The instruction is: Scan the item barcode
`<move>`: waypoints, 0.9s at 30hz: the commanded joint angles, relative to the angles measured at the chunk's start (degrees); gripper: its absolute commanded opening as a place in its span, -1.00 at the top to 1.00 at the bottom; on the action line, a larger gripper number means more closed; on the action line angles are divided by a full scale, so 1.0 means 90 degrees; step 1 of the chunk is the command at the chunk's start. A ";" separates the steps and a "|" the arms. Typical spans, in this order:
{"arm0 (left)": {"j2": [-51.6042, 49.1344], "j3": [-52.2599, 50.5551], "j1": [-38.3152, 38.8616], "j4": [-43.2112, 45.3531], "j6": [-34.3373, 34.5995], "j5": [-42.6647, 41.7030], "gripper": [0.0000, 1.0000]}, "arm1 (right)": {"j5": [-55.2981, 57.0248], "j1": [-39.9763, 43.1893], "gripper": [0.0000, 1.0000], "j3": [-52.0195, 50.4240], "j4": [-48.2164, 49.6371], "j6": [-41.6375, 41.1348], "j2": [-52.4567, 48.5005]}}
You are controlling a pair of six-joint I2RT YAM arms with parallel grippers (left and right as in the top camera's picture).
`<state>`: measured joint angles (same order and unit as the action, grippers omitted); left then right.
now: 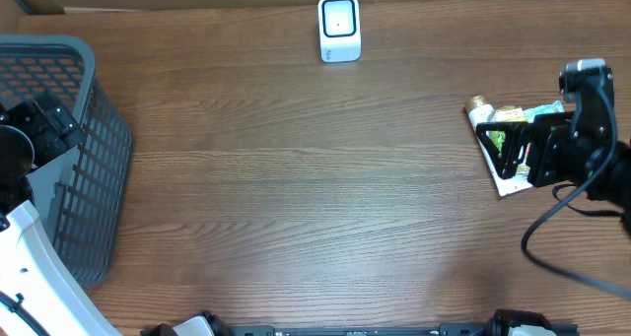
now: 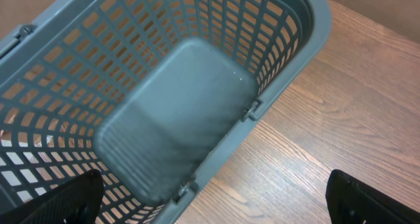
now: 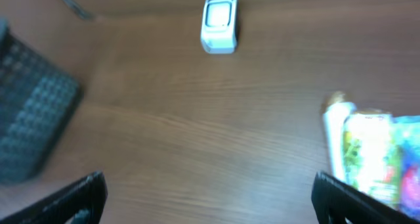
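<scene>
You see the packet [image 1: 515, 112] at the right edge of the overhead frame, partly covered by your right gripper [image 1: 505, 147], whose fingers stand wide apart and hold nothing. Your left gripper [image 2: 216, 201], also spread apart, hangs over the basket [image 2: 177, 119] at the left. The scanner [image 1: 339, 28] stands at top centre.

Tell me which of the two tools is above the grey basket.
The left tool: it hangs open over the grey basket. The right tool is far away, by the colourful packet.
</scene>
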<state>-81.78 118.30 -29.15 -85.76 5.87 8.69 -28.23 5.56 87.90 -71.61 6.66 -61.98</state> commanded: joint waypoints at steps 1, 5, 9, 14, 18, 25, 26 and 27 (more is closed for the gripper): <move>-0.0032 0.0068 -0.0010 0.0010 0.0066 0.0032 -0.99 | 0.0430 -0.0029 -1.00 -0.0981 0.0743 0.0364 0.0823; -0.0034 0.0068 -0.0010 0.0010 0.0066 0.0032 -0.99 | 0.0563 -0.0029 -1.00 -0.2708 0.2608 0.0364 0.1989; -0.0034 0.0068 -0.0010 0.0010 0.0066 0.0032 -0.99 | 0.0556 -0.0034 -1.00 -0.4364 0.4308 0.0359 0.3111; -0.0034 0.0068 -0.0010 0.0010 0.0066 0.0032 -0.99 | 0.0515 -0.0240 -1.00 -0.6266 0.6266 0.0362 0.4374; -0.0034 0.0068 -0.0010 0.0010 0.0066 0.0032 -0.99 | 0.0544 -0.0279 -1.00 -0.7499 0.7240 0.0364 0.5175; -0.0034 0.0068 -0.0010 0.0010 0.0066 0.0032 -0.99 | 0.0704 -0.0282 -1.00 -0.8983 0.8055 0.0362 0.6037; -0.0034 0.0068 -0.0010 0.0010 0.0066 0.0032 -0.99 | 0.0712 -0.0291 -1.00 -0.9126 0.8150 0.0364 0.6122; -0.0034 0.0068 -0.0010 0.0010 0.0066 0.0032 -1.00 | 0.0758 -0.0291 -1.00 -0.9284 0.8298 0.0364 0.6207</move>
<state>-81.78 118.30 -29.15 -85.78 5.87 8.69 -22.90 3.33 7.01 0.99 9.67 -8.40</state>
